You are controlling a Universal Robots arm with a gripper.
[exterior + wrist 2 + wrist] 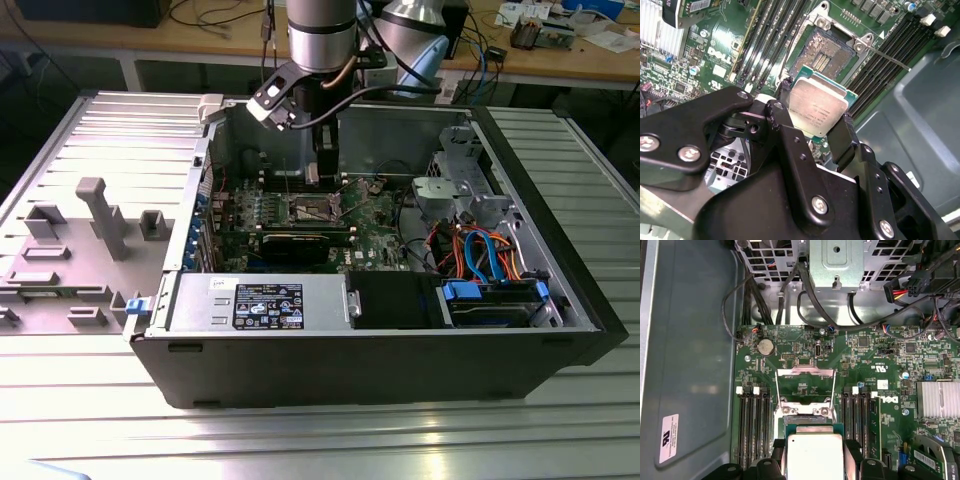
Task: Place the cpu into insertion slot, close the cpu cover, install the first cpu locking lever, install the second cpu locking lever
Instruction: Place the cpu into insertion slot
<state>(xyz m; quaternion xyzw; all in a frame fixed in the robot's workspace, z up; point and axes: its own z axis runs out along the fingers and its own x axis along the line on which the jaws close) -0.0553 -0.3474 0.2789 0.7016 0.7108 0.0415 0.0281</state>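
The arm (322,40) reaches straight down into the open computer case (400,365), wrist vertical, right over the green motherboard (380,235). The gripper (816,104) is clamped on the cpu (816,107). In the second wrist view its two black fingers (844,137) pinch opposite edges, and the chip's silver top faces the camera. The cpu hangs in the air just short of the insertion slot (826,49), apart from it and not yet seated, with the slot's contact field lying bare. In the first wrist view the cpu cover (805,372) stands swung open beyond the socket, and long black memory slots (752,425) flank it on both sides.
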